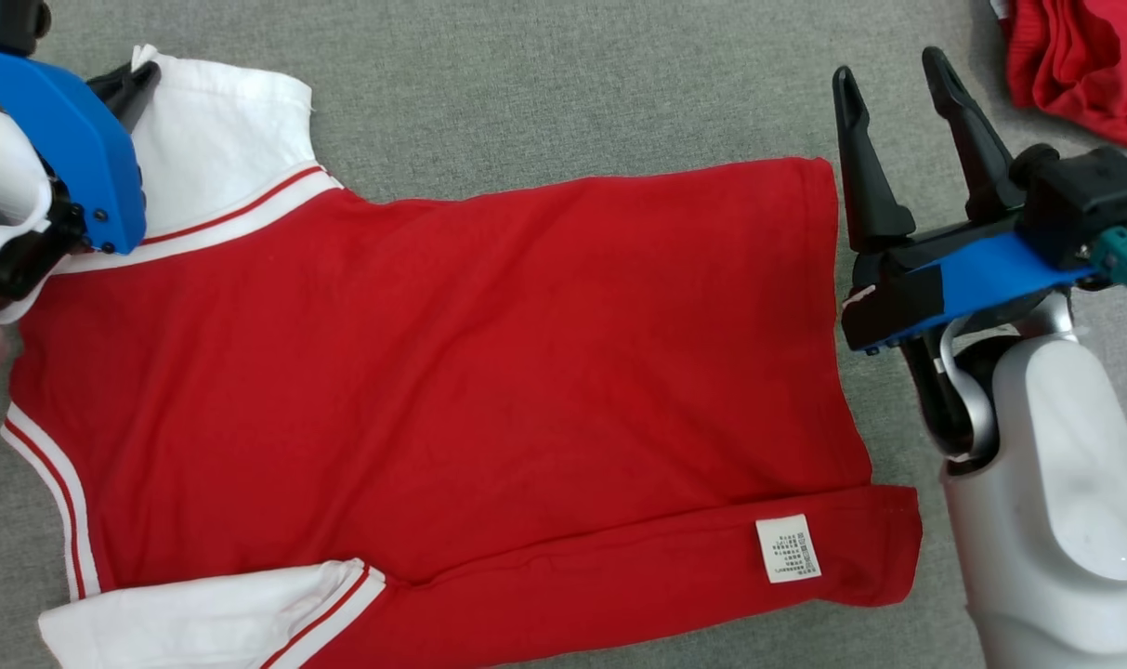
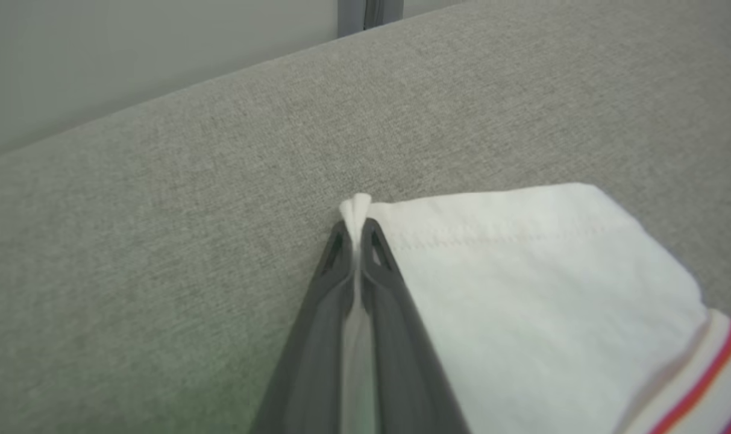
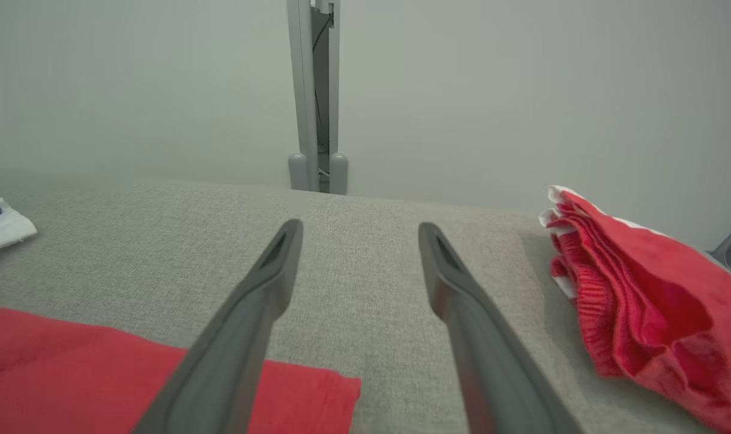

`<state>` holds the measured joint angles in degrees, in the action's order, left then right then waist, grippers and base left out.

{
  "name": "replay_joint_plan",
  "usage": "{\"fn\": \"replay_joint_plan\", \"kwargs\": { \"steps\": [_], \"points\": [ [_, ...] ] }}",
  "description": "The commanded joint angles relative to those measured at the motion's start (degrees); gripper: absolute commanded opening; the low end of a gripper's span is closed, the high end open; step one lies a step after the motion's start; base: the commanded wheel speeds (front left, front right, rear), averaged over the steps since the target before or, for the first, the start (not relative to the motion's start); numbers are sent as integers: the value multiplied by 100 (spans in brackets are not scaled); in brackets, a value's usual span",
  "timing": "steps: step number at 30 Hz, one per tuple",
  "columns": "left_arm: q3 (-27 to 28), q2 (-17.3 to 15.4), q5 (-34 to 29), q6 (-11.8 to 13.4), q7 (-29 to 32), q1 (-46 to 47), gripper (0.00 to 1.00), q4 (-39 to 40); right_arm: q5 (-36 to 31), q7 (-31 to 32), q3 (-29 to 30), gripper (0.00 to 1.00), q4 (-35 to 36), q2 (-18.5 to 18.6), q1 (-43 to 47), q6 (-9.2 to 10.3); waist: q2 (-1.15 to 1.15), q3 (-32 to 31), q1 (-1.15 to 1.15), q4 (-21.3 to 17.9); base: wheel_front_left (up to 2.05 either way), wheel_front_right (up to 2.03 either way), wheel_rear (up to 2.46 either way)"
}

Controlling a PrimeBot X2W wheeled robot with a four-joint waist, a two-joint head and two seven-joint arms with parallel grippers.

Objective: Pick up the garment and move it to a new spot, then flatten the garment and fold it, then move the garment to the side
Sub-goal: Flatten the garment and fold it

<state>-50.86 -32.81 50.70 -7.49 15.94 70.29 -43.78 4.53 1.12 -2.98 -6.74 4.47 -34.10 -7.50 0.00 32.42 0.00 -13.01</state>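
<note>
Garment [image 1: 452, 353] lies spread across the grey cloth-covered desk [image 1: 544, 84]. It is a red shirt with white sleeves trimmed in red stripes, its shoulders toward the robot's left and its hem toward the right. Along the near edge a strip of the red body is turned over, showing a small white label [image 1: 788, 548]. The near sleeve [image 1: 210, 618] lies folded in at the lower left.

At the far left corner, the left end effector [image 1: 128, 85] has its two dark fingers [image 2: 383, 265] pressed together on the tip of the far sleeve [image 1: 219, 139]. A little pinch of white cloth pokes out past the fingertips, and the rest of that sleeve rests flat on the desk.

The right end effector [image 1: 890, 72] sits just beside the hem, not touching it, its fingers spread wide apart with nothing between them and only bare desk beyond.

Off at the far right corner, well apart from the shirt, lies a crumpled red pile [image 1: 1083, 65] of other clothing with bits of white at its edge. Behind the desk stands a pale wall with a grey upright post [image 3: 314, 90].
</note>
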Motion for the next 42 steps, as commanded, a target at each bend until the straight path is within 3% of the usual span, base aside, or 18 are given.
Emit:
{"fn": "replay_joint_plan", "kwargs": {
  "steps": [1, 10, 22, 23, 24, 42],
  "points": [
    [-69, -13, 50, 6, -39, 1, 0, -40, 33, 137, -11, 100, -7, 75, -75, 2, 0, -29, 0, 15, 0, 0, 0],
    [-492, 45, 386, 5, -466, 216, 0, 91, 427, 1800, -51, 100, -18, 350, 292, 2, 0, -70, 0, 222, 0, 0, 0],
    [-936, 92, 682, 5, -788, 487, 0, 41, 485, 2426, -38, 98, -504, 368, 89, 2, 0, 93, 0, 428, 0, 0, 0],
    [-970, 95, 710, 5, -812, 499, 0, 34, 513, 2454, -33, 43, -533, 364, 81, 2, 0, 93, 0, 438, 0, 0, 0],
    [-1002, 96, 740, 5, -849, 506, 0, 27, 521, 2471, -29, 0, -549, 363, 77, 2, 0, 91, 0, 449, 0, 0, 0],
    [-1262, 102, 1236, 5, -1914, 494, 0, 425, 303, 1442, 283, 0, -488, 507, 235, 2, 0, -271, 0, 882, 0, 0, 0]
  ]
}}
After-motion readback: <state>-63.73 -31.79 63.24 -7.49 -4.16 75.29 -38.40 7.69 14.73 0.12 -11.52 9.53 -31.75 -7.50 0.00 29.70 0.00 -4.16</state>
